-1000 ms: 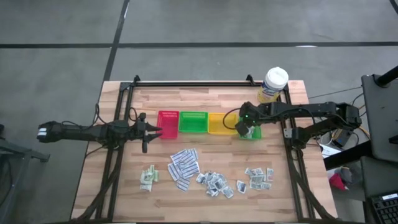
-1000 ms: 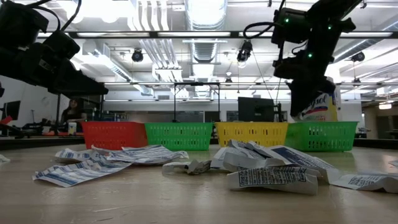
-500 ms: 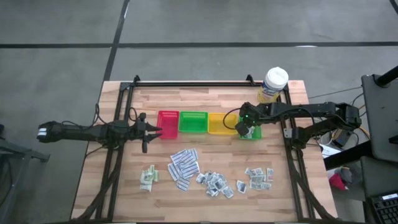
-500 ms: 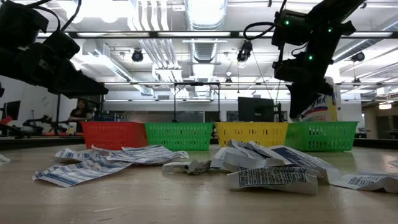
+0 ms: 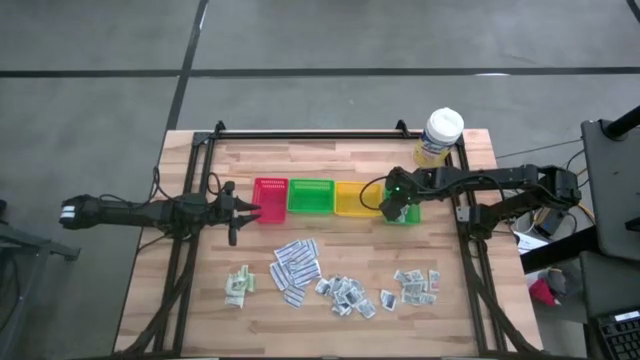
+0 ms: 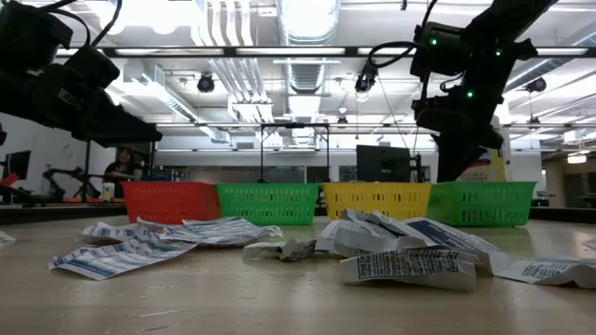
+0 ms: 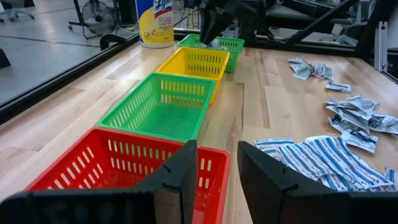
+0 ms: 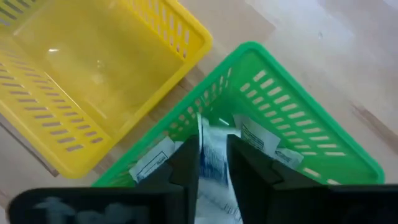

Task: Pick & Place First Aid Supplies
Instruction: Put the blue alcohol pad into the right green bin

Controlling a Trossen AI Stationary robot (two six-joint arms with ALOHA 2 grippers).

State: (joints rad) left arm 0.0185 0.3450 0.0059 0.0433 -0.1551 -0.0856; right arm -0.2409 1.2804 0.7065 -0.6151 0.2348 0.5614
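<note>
Right gripper (image 8: 210,163), over the far-right green tray (image 8: 323,140) at three o'clock of the yellow tray (image 8: 93,74), with a light, limp paper packet (image 8: 214,158) between narrowly parted fingers, best pinched flat at an edge; left gripper (image 7: 211,171) waits part-open over the red tray (image 7: 112,162).

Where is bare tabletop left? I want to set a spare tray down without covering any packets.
Bare wood lies between the tub and the red tray, along the far edge, and left of the pale green sachets. The near strip is crowded: white strips, grey squares, more packets.
</note>
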